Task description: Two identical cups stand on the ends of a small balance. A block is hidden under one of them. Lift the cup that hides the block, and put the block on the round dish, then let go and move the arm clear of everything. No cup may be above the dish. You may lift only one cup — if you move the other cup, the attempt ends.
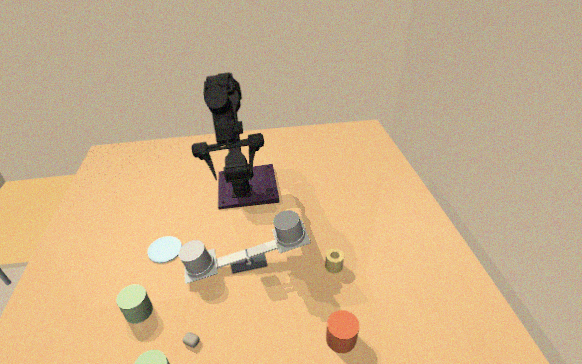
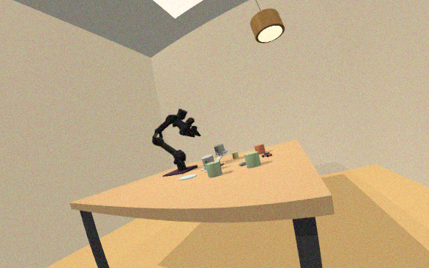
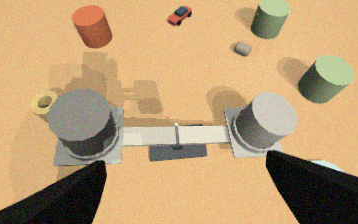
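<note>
Two identical grey cups stand on the end pads of a small balance (image 1: 245,256) (image 3: 150,135). One cup (image 1: 198,257) (image 3: 267,120) is next to the pale blue round dish (image 1: 164,248) (image 2: 187,177); the other cup (image 1: 288,226) (image 3: 80,120) is near a yellow ring. The beam looks tilted in the wrist view, with the end near the yellow ring higher. The block is hidden. My gripper (image 1: 233,172) (image 2: 197,133) (image 3: 187,163) is open and empty. It hangs high above the table on the base side of the balance and points down at its middle.
A yellow ring (image 1: 334,260) (image 3: 44,102), an orange cylinder (image 1: 342,330) (image 3: 92,26), two green cylinders (image 1: 134,302) (image 3: 326,78) (image 3: 270,17), a grey pebble (image 1: 191,340) (image 3: 242,48) and a small toy car (image 3: 180,15) stand beyond the balance. The arm's purple base plate (image 1: 263,185) is behind.
</note>
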You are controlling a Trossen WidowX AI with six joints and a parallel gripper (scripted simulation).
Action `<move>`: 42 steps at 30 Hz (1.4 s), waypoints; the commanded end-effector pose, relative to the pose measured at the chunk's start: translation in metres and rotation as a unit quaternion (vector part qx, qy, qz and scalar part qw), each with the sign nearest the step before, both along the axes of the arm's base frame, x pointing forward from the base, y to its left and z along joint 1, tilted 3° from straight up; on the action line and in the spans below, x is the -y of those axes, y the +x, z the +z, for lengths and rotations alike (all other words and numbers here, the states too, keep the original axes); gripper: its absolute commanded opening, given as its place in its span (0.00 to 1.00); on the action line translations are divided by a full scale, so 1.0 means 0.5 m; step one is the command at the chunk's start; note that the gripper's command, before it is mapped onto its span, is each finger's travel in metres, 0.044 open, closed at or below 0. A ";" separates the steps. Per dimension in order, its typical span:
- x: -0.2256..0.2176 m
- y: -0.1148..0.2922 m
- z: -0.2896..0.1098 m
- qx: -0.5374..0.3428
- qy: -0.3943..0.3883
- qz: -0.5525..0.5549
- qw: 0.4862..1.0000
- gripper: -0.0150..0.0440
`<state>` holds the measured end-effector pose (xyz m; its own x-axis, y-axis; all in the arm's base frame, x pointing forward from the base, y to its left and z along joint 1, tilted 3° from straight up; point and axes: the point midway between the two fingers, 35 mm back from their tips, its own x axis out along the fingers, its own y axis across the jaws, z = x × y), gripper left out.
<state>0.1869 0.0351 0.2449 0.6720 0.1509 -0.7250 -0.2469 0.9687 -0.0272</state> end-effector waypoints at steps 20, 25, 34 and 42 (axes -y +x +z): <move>0.072 0.145 -0.024 -0.154 0.108 -0.287 0.939 1.00; 0.092 0.177 -0.041 -0.186 0.130 -0.356 0.907 1.00; 0.127 0.224 -0.080 -0.230 0.156 -0.459 0.844 1.00; 0.165 0.263 -0.123 -0.260 0.174 -0.554 0.772 1.00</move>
<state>0.3102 -0.0388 0.1896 0.1957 -0.0538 -0.9792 0.7912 0.5985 0.1253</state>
